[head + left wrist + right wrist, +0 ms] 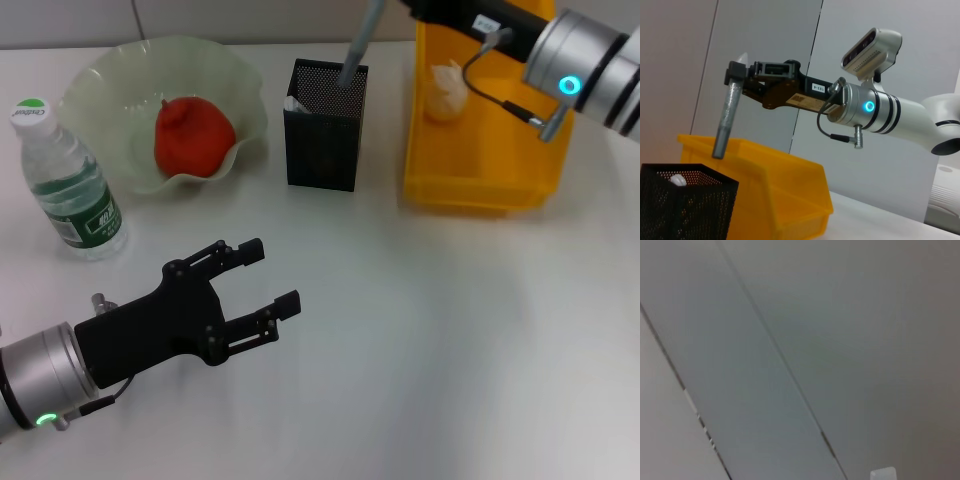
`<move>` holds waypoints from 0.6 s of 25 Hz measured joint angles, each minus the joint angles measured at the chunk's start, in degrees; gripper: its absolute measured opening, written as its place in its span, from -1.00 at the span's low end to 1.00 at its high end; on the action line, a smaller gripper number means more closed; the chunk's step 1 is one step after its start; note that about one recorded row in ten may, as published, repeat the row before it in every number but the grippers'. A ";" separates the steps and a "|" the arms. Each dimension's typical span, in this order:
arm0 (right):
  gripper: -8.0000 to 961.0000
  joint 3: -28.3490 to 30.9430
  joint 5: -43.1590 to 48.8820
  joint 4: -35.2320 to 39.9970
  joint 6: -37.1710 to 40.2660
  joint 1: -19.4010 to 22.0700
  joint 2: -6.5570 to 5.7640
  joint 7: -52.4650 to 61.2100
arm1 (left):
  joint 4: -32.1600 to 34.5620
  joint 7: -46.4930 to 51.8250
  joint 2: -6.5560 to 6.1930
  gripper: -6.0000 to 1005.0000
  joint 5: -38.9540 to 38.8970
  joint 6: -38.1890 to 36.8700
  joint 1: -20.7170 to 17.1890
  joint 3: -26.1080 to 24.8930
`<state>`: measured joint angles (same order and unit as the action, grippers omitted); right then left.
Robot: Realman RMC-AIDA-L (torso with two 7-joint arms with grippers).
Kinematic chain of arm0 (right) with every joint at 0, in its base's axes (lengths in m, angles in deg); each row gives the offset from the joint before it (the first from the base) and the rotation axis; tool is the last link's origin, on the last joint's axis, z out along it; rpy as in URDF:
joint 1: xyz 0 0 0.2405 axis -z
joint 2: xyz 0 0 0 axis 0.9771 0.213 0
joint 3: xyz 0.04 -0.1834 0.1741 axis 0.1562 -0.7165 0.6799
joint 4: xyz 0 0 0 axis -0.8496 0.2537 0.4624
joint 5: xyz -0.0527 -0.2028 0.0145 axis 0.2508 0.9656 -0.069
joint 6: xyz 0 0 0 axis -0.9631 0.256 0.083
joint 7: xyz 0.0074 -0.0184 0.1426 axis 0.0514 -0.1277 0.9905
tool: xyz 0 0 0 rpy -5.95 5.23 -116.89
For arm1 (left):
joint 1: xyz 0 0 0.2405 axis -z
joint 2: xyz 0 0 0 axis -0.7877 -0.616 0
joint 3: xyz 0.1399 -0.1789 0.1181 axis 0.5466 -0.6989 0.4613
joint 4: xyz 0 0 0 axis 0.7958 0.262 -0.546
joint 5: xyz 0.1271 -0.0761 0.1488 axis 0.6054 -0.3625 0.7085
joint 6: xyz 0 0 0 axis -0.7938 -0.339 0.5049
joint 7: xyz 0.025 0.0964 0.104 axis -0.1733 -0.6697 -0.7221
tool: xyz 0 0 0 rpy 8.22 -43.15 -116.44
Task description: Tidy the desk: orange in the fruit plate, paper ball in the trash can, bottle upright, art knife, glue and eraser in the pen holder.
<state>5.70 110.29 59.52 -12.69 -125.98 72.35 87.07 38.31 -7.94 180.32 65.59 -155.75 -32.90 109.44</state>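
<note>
Orange (192, 136) in fruit plate (100, 75); paper ball (447, 91) in trash can (480, 180).

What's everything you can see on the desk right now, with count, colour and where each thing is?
orange: one, red-orange, inside the fruit plate.
fruit plate: one, pale green, far left of the desk.
bottle: one, clear with green label, upright, beside the plate on its left.
pen holder: one, black mesh, between plate and trash can, something white inside.
trash can: one, yellow, far right.
paper ball: one, white, inside the trash can.
grey stick-shaped item: one, held over the pen holder.
left gripper: black, open, low over the near desk.
right gripper: black, shut on the grey item.
</note>
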 joint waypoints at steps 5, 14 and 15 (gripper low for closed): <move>-0.70 -0.46 0.02 -1.94 -0.64 -1.28 0.11 -6.25 | 0.00 0.10 0.06 0.59 -0.02 0.00 0.00 -0.06; -0.70 -0.54 0.36 -3.21 -0.20 -1.69 0.18 -13.50 | -0.44 0.42 0.05 0.59 -0.03 -0.01 -0.09 -1.11; -0.70 -0.69 0.33 -3.35 -0.26 -1.74 0.19 -13.96 | -0.44 0.46 0.05 0.59 -0.03 -0.01 -0.09 -1.12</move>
<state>5.00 110.61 56.17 -12.95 -127.72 72.54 73.11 37.87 -7.48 180.37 65.56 -155.76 -32.99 108.32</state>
